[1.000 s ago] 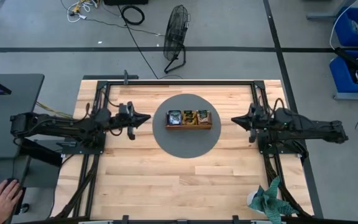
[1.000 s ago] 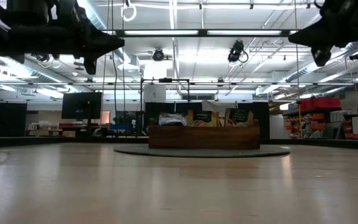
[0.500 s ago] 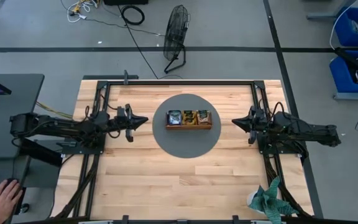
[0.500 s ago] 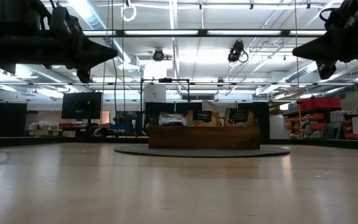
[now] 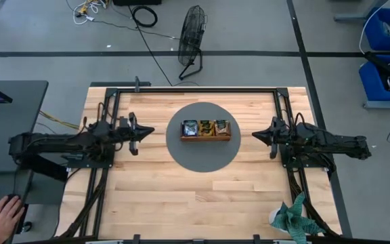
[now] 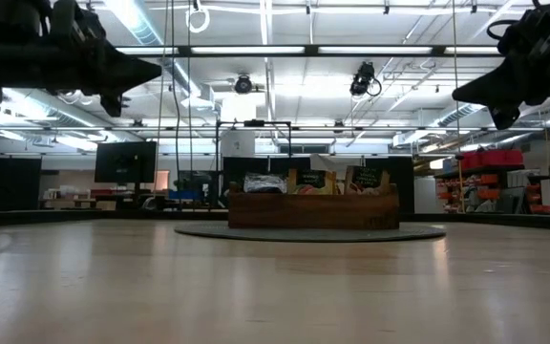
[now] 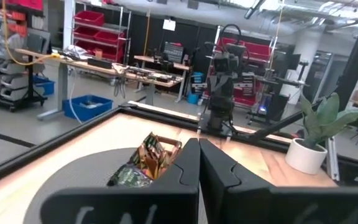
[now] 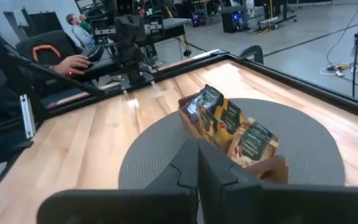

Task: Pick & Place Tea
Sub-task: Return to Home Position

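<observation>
A brown wooden tray (image 5: 205,137) stands on a round grey mat (image 5: 205,157) in the middle of the table. Tea sachets (image 8: 229,116) stand upright on edge in its compartments; they also show in the left wrist view as tea sachets (image 7: 152,154). My left gripper (image 5: 152,130) hovers shut at the mat's left, pointing level at the tray. My right gripper (image 5: 254,134) hovers shut at the mat's right, facing the tray from the other side. Both hang well above the table in the low view: left gripper (image 6: 158,69), right gripper (image 6: 457,93). Neither holds anything.
Black frame rails (image 5: 195,89) run along the table's far edge and both sides. A potted plant (image 5: 291,217) stands at the near right corner. A fan (image 5: 193,34) stands on the floor beyond the far edge. A person's hand (image 5: 2,215) rests off the table, near left.
My left gripper has drawn back toward the table's left edge, away from the tray, staying shut. My right gripper has sunk a little and stays shut. The tray and the tea have kept still.
</observation>
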`<state>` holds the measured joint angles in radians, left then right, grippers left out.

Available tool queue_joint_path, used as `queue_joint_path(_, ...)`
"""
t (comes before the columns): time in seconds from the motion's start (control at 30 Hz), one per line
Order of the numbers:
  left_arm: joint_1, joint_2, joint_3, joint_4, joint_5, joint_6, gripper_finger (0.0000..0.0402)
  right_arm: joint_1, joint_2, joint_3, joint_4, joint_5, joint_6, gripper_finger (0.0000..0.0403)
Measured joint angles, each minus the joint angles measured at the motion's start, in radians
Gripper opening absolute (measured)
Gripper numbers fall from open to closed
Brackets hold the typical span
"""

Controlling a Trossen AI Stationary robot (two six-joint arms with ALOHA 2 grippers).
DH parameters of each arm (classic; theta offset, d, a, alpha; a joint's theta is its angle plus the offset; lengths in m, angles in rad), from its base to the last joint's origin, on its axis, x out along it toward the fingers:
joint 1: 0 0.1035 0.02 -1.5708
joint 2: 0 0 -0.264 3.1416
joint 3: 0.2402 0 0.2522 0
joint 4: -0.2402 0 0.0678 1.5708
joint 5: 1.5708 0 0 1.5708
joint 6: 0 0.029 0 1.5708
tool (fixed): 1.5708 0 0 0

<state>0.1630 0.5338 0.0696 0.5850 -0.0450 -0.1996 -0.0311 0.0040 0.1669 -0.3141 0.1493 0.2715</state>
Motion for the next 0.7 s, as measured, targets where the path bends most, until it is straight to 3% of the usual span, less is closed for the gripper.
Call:
queue_joint_path(0.2, 0.004, -0.165, 0.0, -0.202, -0.023, 0.012, 0.0001, 0.0, 0.0, -0.005, 0.003, 0.036, -0.019, 0.0)
queue_joint_path(0.47, 0.001, -0.335, 0.0, -0.334, -0.055, 0.056, 0.0001, 0.0, 0.002, -0.066, 0.088, 0.041, -0.017, 0.0)
queue_joint_path(0.7, 0.0, -0.452, 0.001, -0.462, -0.047, 0.081, 0.0001, 0.0, -0.002, -0.067, 0.06, 0.047, -0.042, 0.0)
